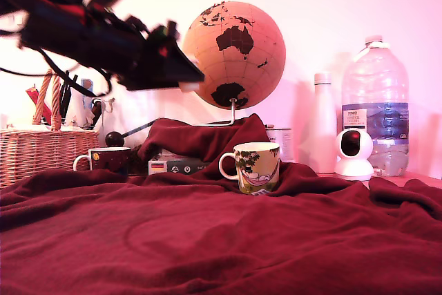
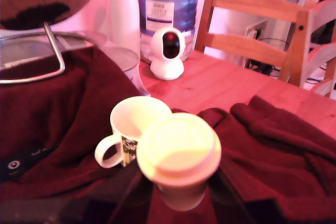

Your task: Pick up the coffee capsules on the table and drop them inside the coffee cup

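The arm hangs high at the exterior view's left, its hand [image 1: 185,82] clenched on a pale coffee capsule [image 2: 178,153], whose light edge shows at the hand's tip in front of the globe [image 1: 235,53]. In the wrist view the capsule fills the near foreground, foil face toward the lens, with the dark fingers only dimly visible beneath it. The coffee cup [image 1: 257,166] stands upright on the table [image 1: 221,240] (a rumpled dark red fleece covers the surface), handle toward the exterior view's left, well below the hand. Its interior looks empty in the wrist view. A dark mug [image 1: 109,159] sits near a wicker basket [image 1: 41,151]. A water bottle [image 1: 376,105] and a small white camera [image 1: 353,153] stand behind, at the exterior view's right.
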`<state>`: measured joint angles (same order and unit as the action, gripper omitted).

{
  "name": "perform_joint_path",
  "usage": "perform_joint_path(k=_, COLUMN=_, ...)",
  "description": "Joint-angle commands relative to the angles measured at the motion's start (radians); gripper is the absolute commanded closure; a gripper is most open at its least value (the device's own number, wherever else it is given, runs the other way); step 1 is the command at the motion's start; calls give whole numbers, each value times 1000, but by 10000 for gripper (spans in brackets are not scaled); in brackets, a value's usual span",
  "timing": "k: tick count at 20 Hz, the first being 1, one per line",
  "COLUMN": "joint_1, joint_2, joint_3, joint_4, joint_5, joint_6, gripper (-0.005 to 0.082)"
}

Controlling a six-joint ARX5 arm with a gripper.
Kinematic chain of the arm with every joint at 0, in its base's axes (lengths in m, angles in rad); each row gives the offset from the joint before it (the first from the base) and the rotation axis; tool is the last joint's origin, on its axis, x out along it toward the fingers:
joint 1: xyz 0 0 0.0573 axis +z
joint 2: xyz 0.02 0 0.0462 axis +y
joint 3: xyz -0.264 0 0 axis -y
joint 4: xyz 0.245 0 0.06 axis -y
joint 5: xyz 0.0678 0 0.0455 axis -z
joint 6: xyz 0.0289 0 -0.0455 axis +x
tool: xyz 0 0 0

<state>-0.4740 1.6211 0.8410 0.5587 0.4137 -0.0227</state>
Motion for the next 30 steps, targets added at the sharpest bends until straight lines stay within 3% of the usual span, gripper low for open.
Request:
perform_joint_path(k=1, joint_1=-7, joint_2=40, joint_3=43, joint_4=10, joint_5=0, joint_6=5, gripper=541)
perform_joint_path(k=14, joint_1=-16, joint_2=191, joint_3=295, joint_4=-135, joint_5=0, joint_6=6, gripper=541)
perform_joint_path(k=16, joint_1=-19, joint_2=193, joint_3=325, joint_4=-168, joint_5=-1, joint_6=27, gripper=541)
perform_joint_path(k=30, joint_1=-38, joint_2=362, joint_3=725, joint_4=-578, joint_5=-3, joint_6=77, gripper=533)
